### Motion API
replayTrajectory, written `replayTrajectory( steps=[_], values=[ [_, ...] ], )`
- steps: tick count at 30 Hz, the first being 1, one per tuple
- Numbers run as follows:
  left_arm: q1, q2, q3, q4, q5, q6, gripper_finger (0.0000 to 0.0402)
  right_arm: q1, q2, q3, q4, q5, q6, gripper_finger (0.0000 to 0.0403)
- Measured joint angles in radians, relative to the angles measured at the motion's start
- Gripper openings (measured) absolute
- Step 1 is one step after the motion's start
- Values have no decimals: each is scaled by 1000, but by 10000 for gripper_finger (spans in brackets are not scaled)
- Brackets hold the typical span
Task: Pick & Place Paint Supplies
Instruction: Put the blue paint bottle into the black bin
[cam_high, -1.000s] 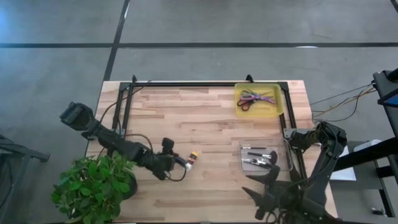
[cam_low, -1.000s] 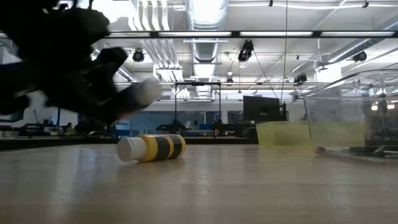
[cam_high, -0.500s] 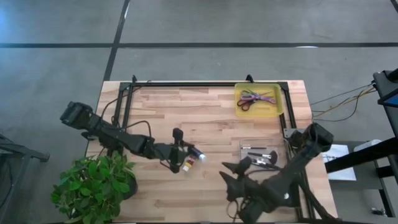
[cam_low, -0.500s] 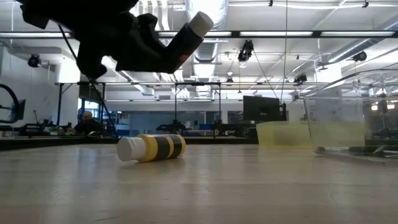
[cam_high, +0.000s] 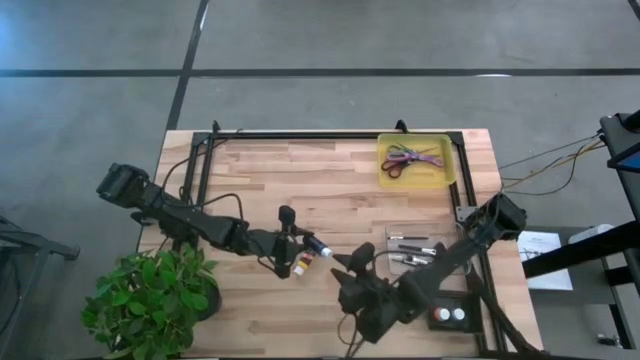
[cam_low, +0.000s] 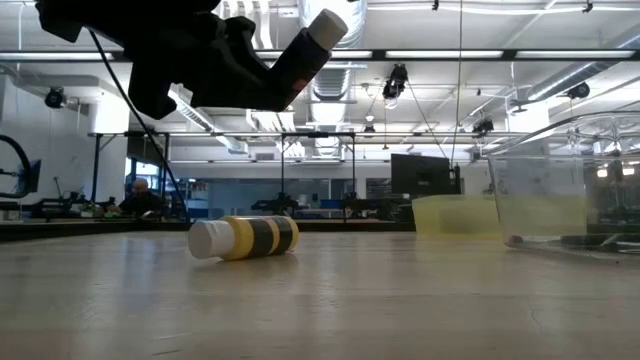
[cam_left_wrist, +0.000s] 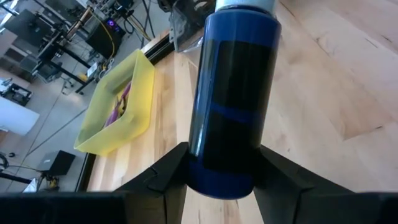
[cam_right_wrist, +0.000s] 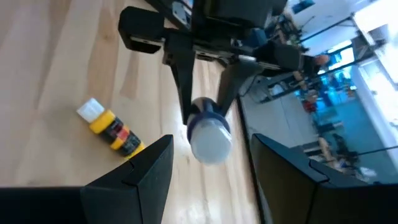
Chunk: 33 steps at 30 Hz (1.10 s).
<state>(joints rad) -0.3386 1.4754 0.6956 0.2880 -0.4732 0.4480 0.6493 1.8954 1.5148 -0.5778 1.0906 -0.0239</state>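
Note:
My left gripper (cam_high: 298, 246) is shut on a dark blue paint bottle (cam_left_wrist: 233, 93) with a white cap (cam_low: 327, 25), held above the table's middle. A yellow paint bottle (cam_high: 300, 264) lies on its side on the wood just below it, also seen in the low view (cam_low: 245, 237). My right gripper (cam_high: 352, 280) is open, close to the blue bottle on its near-right side. Its fingers (cam_right_wrist: 144, 174) stand apart and face the white cap (cam_right_wrist: 210, 140) without touching it. My left gripper pinches the blue bottle's bottom end (cam_left_wrist: 217, 165) between its two fingers (cam_left_wrist: 163, 180). They come from the table's left, lying along the bottle. The bottle is lifted clear of the table and tilts up, with its cap end (cam_high: 323, 251) pointing right.
A yellow tray (cam_high: 442, 170) at the far right holds scissors (cam_high: 408, 158). A clear tray (cam_high: 392, 250) with dark brushes (cam_high: 412, 238) sits right of centre, partly under my right arm. A potted plant (cam_high: 150, 298) stands at the near left corner. Bare wood lies between.
My left gripper has risen from the table with the blue bottle and moved a little toward the right edge, then held still. My right arm has swung from the near right corner toward the table's middle, closing in on the bottle's cap.

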Motion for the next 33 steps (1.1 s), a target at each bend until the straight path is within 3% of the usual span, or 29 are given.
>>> replayTrajectory(
  steps=[8,33],
  values=[
    [0,0,0,4,-2,-3,157,-71,0,-63,194,-86,-154,215],
    [0,0,0,4,-1,-14,157,-101,-1,-73,185,-97,-170,210]
  ],
)
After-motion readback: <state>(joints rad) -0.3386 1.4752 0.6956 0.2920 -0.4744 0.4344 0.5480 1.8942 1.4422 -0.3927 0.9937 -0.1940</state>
